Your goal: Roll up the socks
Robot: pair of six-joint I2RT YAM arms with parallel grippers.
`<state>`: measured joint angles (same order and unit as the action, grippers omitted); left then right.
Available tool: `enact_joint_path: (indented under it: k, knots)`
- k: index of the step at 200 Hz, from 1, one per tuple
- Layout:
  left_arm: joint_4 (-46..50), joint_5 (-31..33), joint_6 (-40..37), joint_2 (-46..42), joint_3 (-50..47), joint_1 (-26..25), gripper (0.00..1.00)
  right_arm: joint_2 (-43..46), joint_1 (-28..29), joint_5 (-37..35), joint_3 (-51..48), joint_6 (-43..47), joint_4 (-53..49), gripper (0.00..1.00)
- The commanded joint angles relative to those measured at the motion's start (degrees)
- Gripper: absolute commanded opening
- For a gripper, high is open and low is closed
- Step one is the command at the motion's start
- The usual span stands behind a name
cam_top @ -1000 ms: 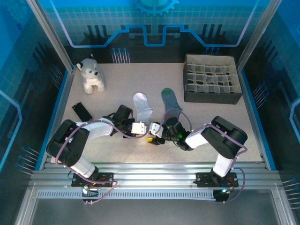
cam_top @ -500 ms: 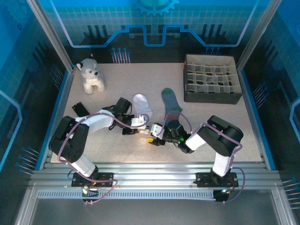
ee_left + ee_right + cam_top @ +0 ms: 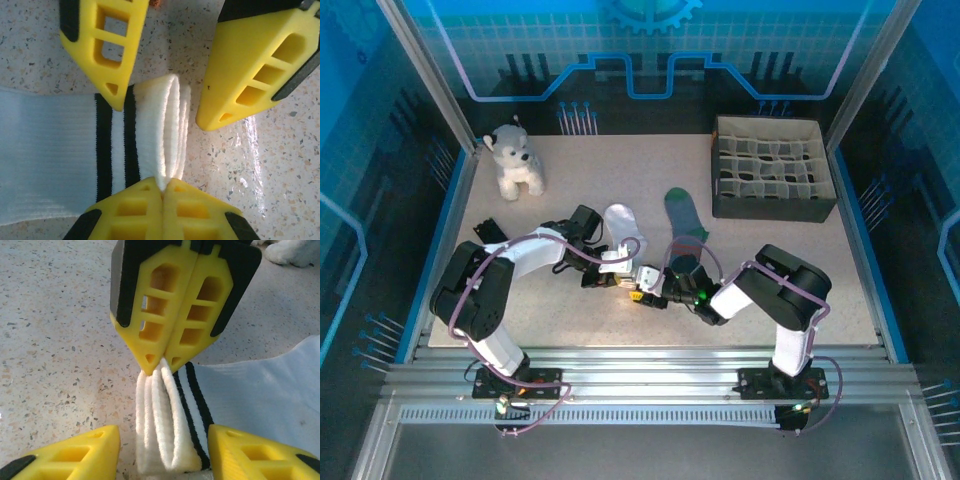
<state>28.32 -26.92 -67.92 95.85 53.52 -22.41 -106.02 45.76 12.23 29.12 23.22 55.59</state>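
I operate in a robotics lab cell. Evidence: extruded aluminium rails [image 3: 650, 362] along the near edge, a speckled table [image 3: 620, 165] enclosed by clear panels [image 3: 370, 200] on metal posts [image 3: 425, 75], and a blue printed backdrop [image 3: 650, 40].

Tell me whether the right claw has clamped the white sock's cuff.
No, the right claw is open, its fingers spread either side of the cuff of the white sock.

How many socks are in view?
2. The white sock lies mid-table, its striped cuff pinched by the left gripper; the teal sock lies just right of it. The box could hide more.
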Motion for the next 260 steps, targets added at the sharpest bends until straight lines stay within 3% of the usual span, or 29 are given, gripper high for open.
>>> enact_joint_path:
  k: [1, 43, 87, 115, 121, 139, 191, 233, 260]
  knots:
    - [2.03, -4.01, -1.30, 0.47, 1.50, 0.60, 0.00, -0.96, 0.89, 0.99, 0.79, 1.36, 1.81, 0.48]
    - [2.09, -4.55, -1.08, 0.30, 1.59, 1.19, 0.00, -1.00, 1.16, 0.65, -0.13, 1.91, 2.80, 0.44]
    - [0.96, -3.95, -0.21, 0.08, 1.18, 1.31, 0.00, 0.79, 2.14, -0.98, -0.08, 0.36, 3.18, 0.16]
    - [-2.34, -2.61, 1.23, -1.55, -0.89, 1.34, 0.00, 4.18, 2.19, 0.18, 0.47, -3.81, -2.10, 0.02]
    - [-2.87, -2.26, 1.42, -2.07, -1.46, 1.32, 0.05, 5.04, 2.10, 0.81, 0.73, -4.93, -4.42, 0.00]
    - [-4.64, -0.98, 2.40, -3.97, -3.06, 1.32, 0.15, 7.22, 1.98, 3.30, 1.70, -7.95, -11.26, 0.00]
    - [-12.43, 2.78, 11.46, -14.48, -10.29, 1.94, 0.26, 9.29, -0.35, 8.85, 8.02, -17.15, -32.82, 0.00]
    - [-21.33, 1.61, 15.65, -24.10, -18.80, 1.96, 0.39, 6.74, -5.35, 16.57, 12.79, -24.75, -41.53, 0.00]
    - [-20.58, 1.03, 15.93, -25.54, -20.46, 1.85, 0.44, 4.49, -7.72, 19.45, 16.29, -28.88, -45.27, 0.00]
